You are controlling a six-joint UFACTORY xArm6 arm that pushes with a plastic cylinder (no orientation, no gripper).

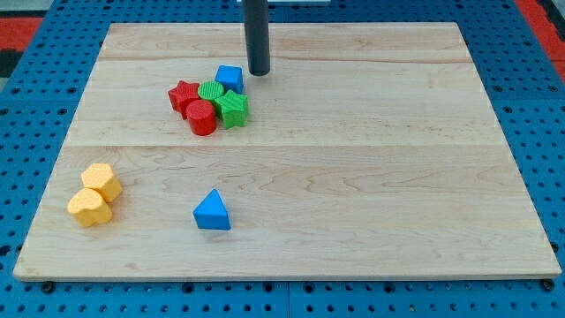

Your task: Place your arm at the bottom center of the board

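Note:
My tip is at the end of the dark rod, near the view's top centre of the wooden board. It stands just right of a blue cube, with a small gap between them. Below the cube is a tight cluster: a red star, a green cylinder, a red cylinder and a green star. A blue triangle lies alone near the view's bottom, left of centre.
Two yellow blocks lie at the view's lower left, touching: a yellow hexagon and a yellow heart-like block. A blue pegboard surrounds the board.

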